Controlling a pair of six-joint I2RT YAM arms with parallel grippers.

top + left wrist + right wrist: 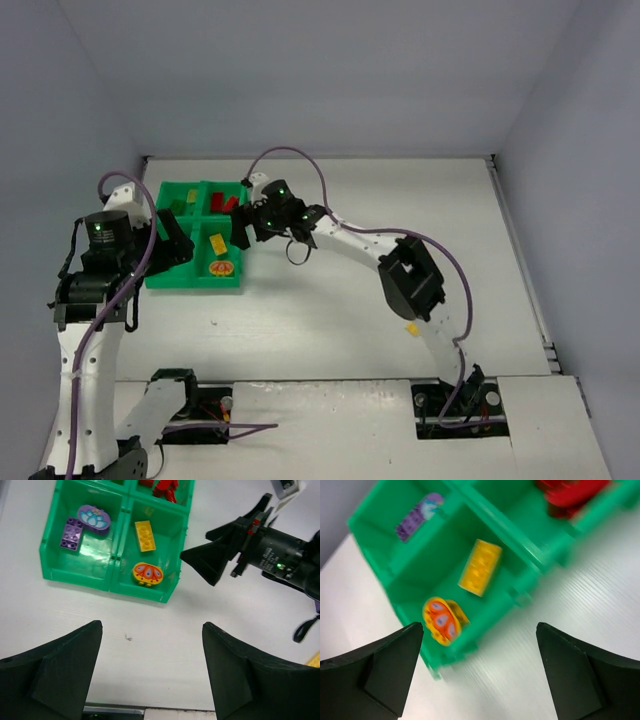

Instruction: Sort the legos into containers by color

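We see the green tray (75,573) of four square compartments lying flat on the surface (150,630). In its near left compartment lie a purple brick (71,532), studs up, and just beside it an oval purple piece (94,517) with a pale flower pattern. The near right one holds a yellow brick (145,535) and, nearer the front wall, an oval orange patterned piece (147,573). The far right compartment holds red bricks (162,487), the far left green and lime bricks (180,207). One small yellow piece (412,328) lies well apart to the tray's right

A lab test cell: white table (330,300) boxed by bare walls (320,70) (grey).
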